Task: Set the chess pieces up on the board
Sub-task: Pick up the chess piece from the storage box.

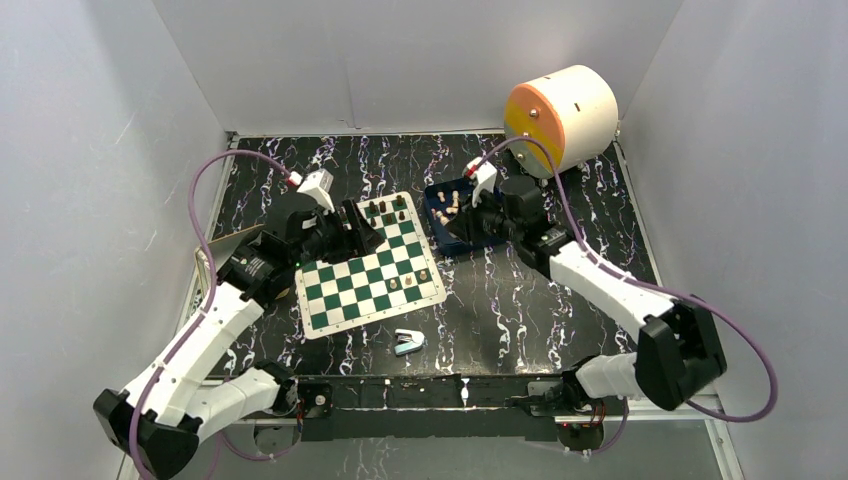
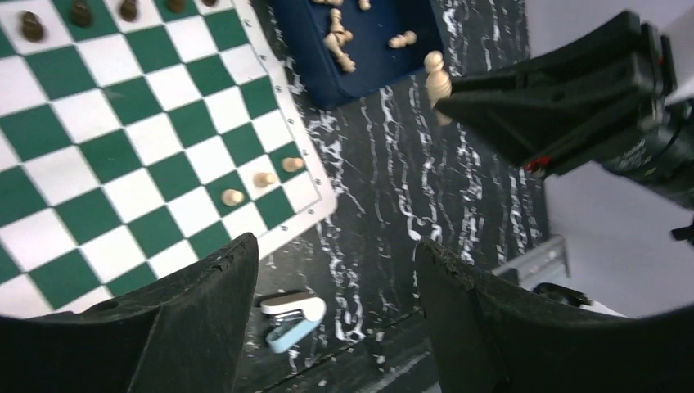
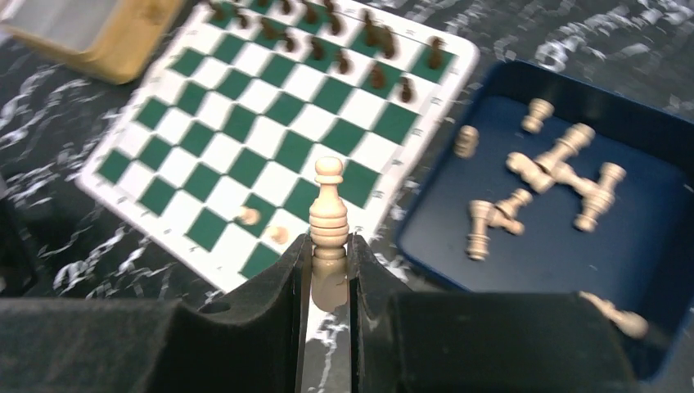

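Over marbled black table [image 1: 500, 300], right fingers [image 3: 286, 282] pinch tan chess piece [image 3: 329, 214].

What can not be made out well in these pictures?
- Top external: left gripper covers the far left of the board.
- Top external: dark pieces too small to name.
- Right wrist: right gripper hides the base of its light piece.
- Left wrist: frame edge cuts off the board.

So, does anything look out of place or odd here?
Yes: a light-blue stapler lies just off the near edge of the board; it is no chess thing. The light pieces in the blue tray lie toppled.
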Robot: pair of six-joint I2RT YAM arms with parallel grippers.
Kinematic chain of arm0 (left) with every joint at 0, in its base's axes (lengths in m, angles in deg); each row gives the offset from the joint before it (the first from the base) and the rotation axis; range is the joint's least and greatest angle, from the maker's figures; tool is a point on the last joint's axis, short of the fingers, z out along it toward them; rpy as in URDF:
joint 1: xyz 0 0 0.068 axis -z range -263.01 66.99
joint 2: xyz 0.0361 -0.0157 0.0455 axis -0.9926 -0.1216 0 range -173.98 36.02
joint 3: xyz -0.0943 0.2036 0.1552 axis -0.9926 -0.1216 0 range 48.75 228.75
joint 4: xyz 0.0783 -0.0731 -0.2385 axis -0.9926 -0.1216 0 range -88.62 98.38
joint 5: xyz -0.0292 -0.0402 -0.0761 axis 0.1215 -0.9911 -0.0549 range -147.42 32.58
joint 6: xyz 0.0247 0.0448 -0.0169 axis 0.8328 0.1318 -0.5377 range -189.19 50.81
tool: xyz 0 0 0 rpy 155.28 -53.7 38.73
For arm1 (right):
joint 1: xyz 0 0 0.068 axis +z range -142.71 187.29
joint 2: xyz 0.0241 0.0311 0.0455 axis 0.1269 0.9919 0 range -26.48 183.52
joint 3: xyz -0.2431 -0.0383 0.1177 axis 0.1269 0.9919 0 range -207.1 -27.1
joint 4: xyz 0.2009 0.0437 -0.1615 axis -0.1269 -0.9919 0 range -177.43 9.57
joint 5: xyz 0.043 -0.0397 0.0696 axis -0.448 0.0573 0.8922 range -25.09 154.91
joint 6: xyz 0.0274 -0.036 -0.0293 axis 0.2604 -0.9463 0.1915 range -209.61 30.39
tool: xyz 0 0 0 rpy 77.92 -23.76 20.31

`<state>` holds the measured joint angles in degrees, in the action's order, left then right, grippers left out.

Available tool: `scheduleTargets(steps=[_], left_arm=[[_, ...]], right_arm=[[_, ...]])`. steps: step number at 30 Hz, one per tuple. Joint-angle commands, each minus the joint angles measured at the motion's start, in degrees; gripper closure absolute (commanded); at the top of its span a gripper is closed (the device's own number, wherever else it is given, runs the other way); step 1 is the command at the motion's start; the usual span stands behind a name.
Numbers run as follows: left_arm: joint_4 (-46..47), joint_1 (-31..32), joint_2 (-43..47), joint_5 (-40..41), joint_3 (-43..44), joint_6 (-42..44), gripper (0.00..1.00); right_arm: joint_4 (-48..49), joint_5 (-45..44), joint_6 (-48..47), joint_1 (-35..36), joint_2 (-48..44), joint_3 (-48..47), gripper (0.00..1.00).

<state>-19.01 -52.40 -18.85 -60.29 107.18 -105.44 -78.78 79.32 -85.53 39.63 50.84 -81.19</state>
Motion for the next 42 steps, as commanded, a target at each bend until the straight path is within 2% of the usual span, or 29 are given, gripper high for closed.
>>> scheduleTargets(steps=[1,7,13,29,37,42], left_arm=[[3.03,0.24,-2.88,-8.28,3.57,-6.48,0.33],[3.76,0.24,-8.73,-17.74,7.46,-8.46,0.4],[3.97,0.28,-11.0,-20.49,7.63,-9.41,0.41],[5.88,0.28,-13.69,-25.07,5.14,-7.99,0.5],[6.45,0.24,-13.87,-25.56,4.42,-7.67,0.61],[6.46,0.24,-14.51,-26.03,4.71,-6.97,0.78]], right_arm=[[11.69,10.18,-1.63,2.81,-5.88,3.99,0.77],[12.89,11.87,-2.57,8.69,-9.97,6.42,0.77],[14.87,10.64,-2.69,11.51,-11.02,7.62,0.77],[16.39,10.02,-2.33,13.4,-9.81,7.24,0.78],[16.11,9.97,-2.58,13.66,-9.72,6.7,0.79],[16.15,9.51,-2.96,13.67,-9.67,7.13,0.79]])
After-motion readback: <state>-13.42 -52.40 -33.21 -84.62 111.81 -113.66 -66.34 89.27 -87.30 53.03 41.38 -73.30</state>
